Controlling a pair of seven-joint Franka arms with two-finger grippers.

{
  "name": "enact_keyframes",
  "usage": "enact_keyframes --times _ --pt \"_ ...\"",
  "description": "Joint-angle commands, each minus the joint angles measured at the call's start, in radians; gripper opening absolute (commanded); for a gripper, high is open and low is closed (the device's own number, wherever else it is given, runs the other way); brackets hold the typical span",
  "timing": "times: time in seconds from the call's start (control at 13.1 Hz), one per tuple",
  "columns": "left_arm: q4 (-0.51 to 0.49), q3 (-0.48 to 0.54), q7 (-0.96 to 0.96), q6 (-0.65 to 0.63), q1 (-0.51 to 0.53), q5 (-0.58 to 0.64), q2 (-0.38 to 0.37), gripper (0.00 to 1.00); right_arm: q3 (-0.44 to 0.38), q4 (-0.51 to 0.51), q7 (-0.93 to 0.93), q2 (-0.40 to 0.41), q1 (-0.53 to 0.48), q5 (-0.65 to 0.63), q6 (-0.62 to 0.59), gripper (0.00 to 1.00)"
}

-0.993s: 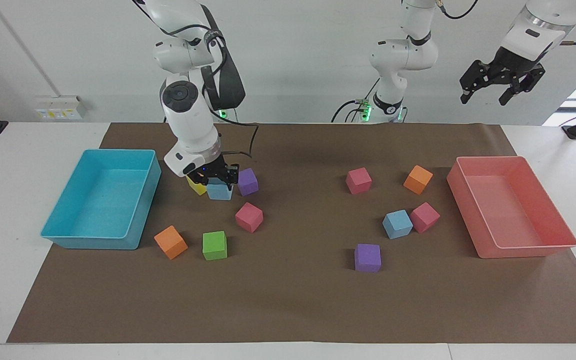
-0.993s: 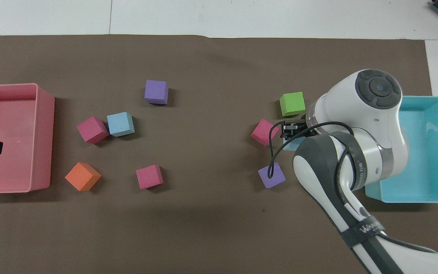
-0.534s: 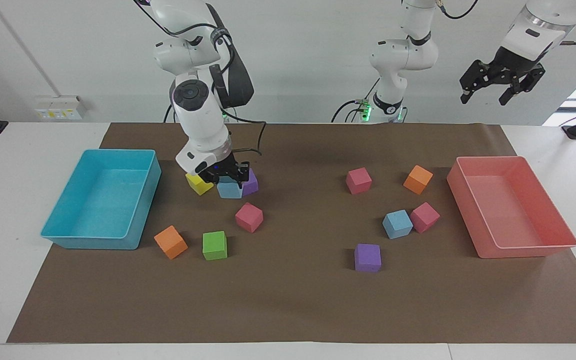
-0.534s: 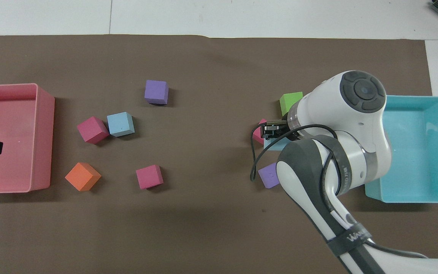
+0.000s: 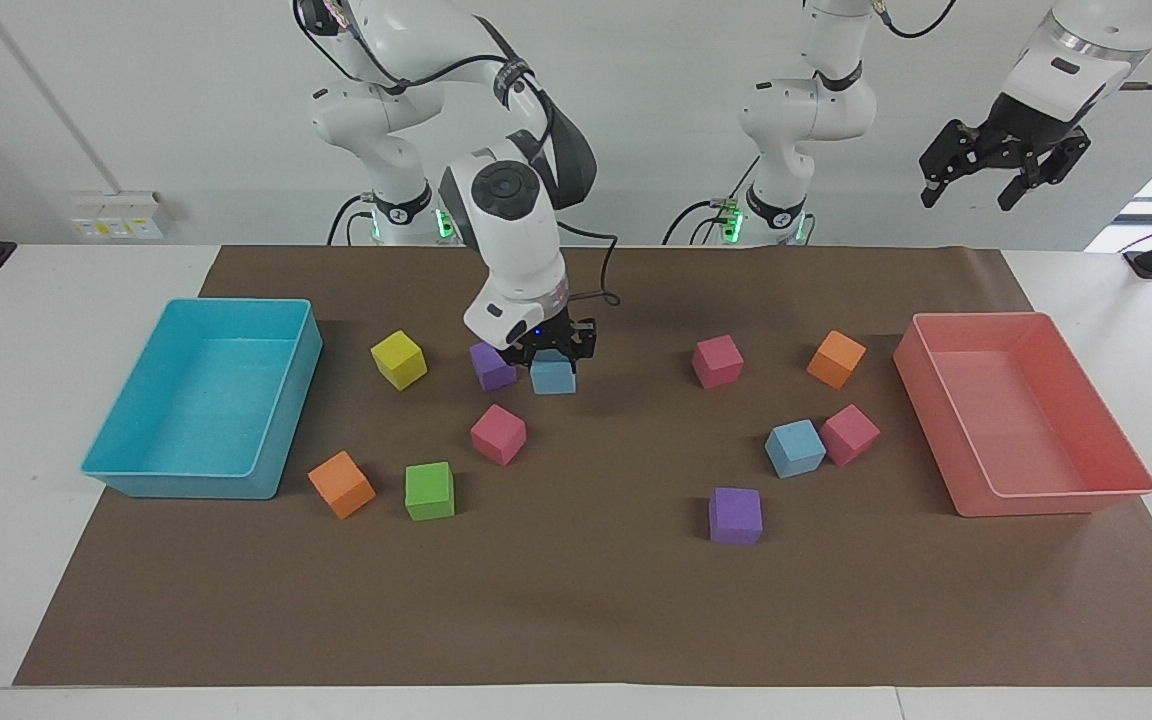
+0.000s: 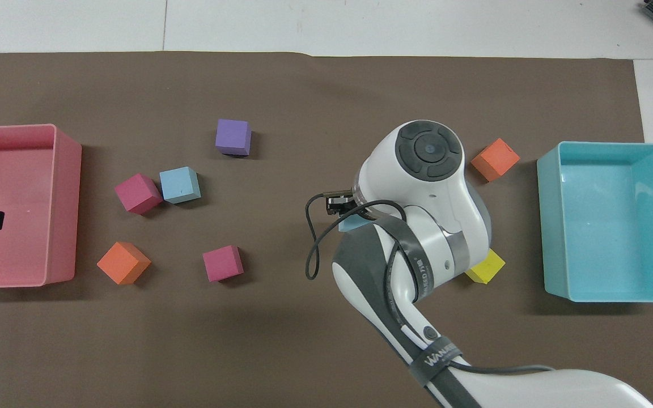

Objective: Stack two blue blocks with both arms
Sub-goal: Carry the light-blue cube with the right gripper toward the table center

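Observation:
My right gripper is shut on one blue block and holds it low over the mat, beside a purple cube. In the overhead view only a corner of this block shows under the right gripper. The second blue block lies on the mat toward the left arm's end, touching a pink cube; it also shows in the overhead view. My left gripper waits open and empty, raised high over the pink tray.
A turquoise tray stands at the right arm's end. Yellow, pink, green and orange cubes lie near it. Pink, orange and purple cubes lie around the second blue block.
My right gripper has carried the blue block from beside the yellow cube, past the purple cube, toward the middle of the mat. The left arm has not moved.

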Motion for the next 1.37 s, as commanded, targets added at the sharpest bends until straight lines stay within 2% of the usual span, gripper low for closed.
enact_keyframes --times 0.0,0.38,0.61,1.3 --pt "-0.017 0.009 0.001 -0.002 -0.012 -0.008 -0.019 1.0 -0.002 0.11 0.088 0.106 0.045 -0.024 0.011 0.0" --pt "-0.017 0.01 -0.001 -0.006 -0.012 -0.008 -0.019 1.0 -0.002 0.124 0.125 0.176 0.117 -0.048 0.089 0.0" --pt "-0.017 0.012 0.001 -0.009 -0.004 -0.008 -0.019 1.0 -0.002 0.116 0.122 0.177 0.117 -0.12 0.106 0.0" --pt "-0.017 0.01 -0.007 -0.014 -0.012 -0.008 -0.019 1.0 0.001 0.092 0.133 0.209 0.125 -0.117 0.145 0.0"
